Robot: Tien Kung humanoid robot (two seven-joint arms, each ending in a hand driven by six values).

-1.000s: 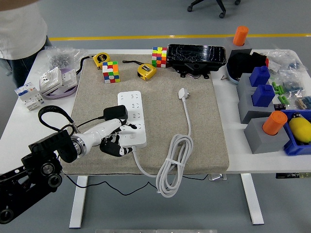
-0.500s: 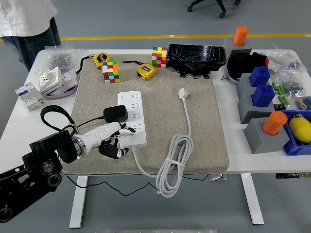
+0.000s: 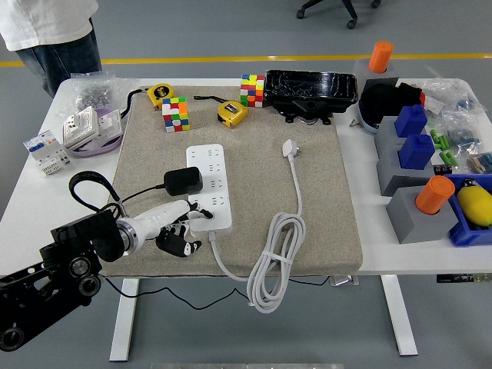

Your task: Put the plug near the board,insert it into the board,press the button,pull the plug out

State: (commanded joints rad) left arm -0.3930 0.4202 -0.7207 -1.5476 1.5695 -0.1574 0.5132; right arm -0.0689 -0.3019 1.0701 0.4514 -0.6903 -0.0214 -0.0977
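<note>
Plug (image 3: pixel 183 181), black and blocky, is sitting seated in the left side of the board (image 3: pixel 209 187), its thin cord trailing left off the mat (image 3: pixel 323 200). The board is lying lengthwise near the mat's middle, its own white cable looping off the near end.

Left hand (image 3: pixel 175 229) is reaching in from the lower left, a fingertip pressing the button at the board's near end, just below the plug and apart from it. Fingers look loosely curled with the white thumb side stretched toward the board; they are holding nothing that I can make out (dark fingers against shadow, hard to read). Right hand is not showing.

A second, white plug (image 3: pixel 290 148) with coiled cable is lying free to the right of the board.

Handling judgement: the black plug is likely light, rigid, hard plastic, somewhat smooth. Socket friction will probably be gripping it, so a pull may be lifting the light board too. Best hold seems to be pinching its two opposite side faces, low on the body, never the cord, which is soft and would be straining at the joint. Pulling straight up, not tilted, looks safest for the pins.

A person (image 3: pixel 54 34) is standing at the far left corner.
</note>
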